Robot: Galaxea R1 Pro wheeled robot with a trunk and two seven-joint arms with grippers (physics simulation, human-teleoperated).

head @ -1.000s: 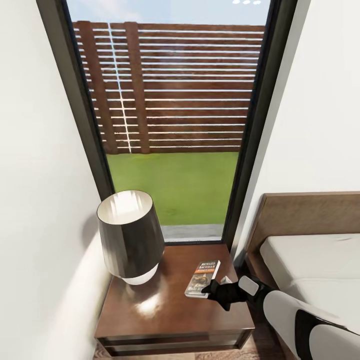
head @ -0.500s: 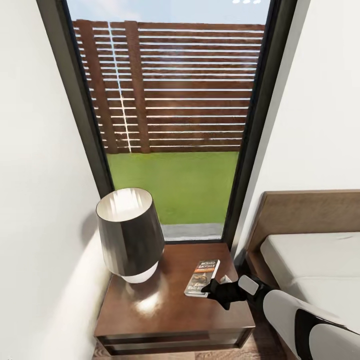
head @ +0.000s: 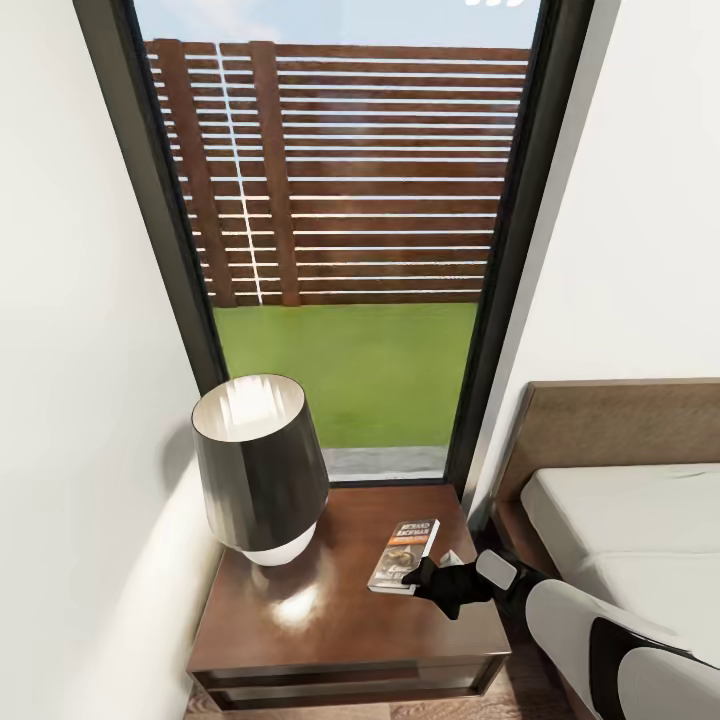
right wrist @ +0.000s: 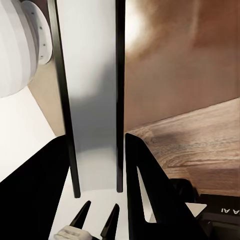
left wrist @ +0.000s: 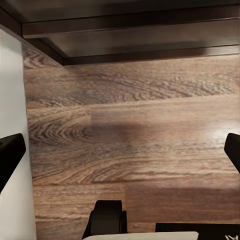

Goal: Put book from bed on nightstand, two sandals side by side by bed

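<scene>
The book [head: 405, 553], a dark paperback with orange and white lettering, is held above the right part of the nightstand [head: 330, 620], a glossy dark brown cabinet. My right gripper [head: 424, 577] is shut on the book's near end. In the right wrist view the book [right wrist: 95, 100] shows edge-on, its pale pages squeezed between the two black fingers [right wrist: 150, 185]. The bed [head: 620, 520], with a pale mattress and brown headboard, stands just right of the nightstand. My left gripper [left wrist: 120, 155] hangs open over the wood floor [left wrist: 130, 130]. The sandals are out of view.
A lamp [head: 258, 470] with a dark shade takes up the nightstand's left half, close to the book. A tall dark-framed window [head: 345, 250] onto lawn and a slatted fence stands behind. White walls close in on both sides.
The view has shifted very slightly. The book and my right gripper keep their place above the nightstand.
</scene>
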